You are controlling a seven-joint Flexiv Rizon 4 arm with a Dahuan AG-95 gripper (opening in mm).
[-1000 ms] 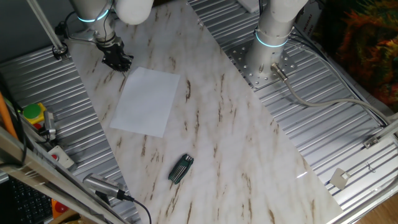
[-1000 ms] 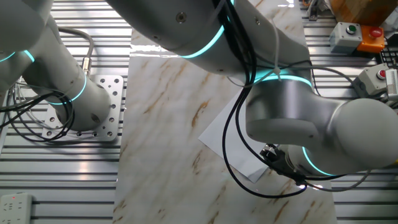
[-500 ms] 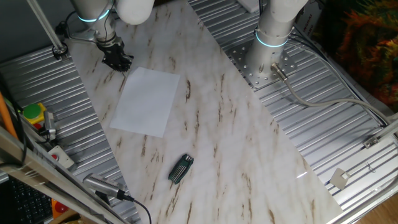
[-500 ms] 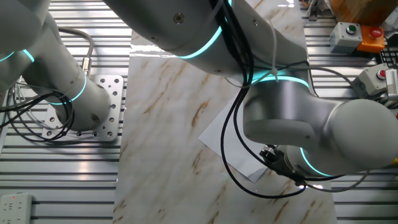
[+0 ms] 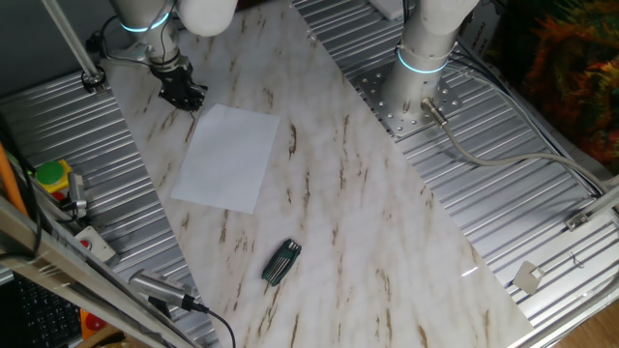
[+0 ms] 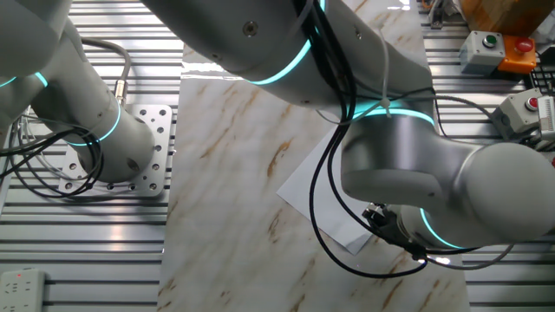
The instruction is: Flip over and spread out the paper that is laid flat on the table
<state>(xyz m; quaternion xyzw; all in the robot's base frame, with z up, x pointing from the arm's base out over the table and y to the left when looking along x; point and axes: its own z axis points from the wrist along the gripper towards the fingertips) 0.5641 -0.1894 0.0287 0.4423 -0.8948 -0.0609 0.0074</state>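
Observation:
The white paper (image 5: pixel 227 156) lies flat on the marble-patterned table (image 5: pixel 368 222). My gripper (image 5: pixel 184 97) is black and sits low just beyond the paper's far left corner, its tips close to that corner. I cannot tell whether its jaws are open or shut. In the other fixed view the arm's large grey joint covers most of the paper (image 6: pixel 303 195); only a white strip and corner show. The gripper there is partly hidden behind the arm and cables.
A small black ribbed object (image 5: pixel 281 261) lies on the table nearer the front. The arm's base (image 5: pixel 423 68) stands on the ribbed metal at right. A button box (image 5: pixel 50 180) and cables sit at the left edge.
The gripper has stayed still near the paper's corner. The paper has not moved.

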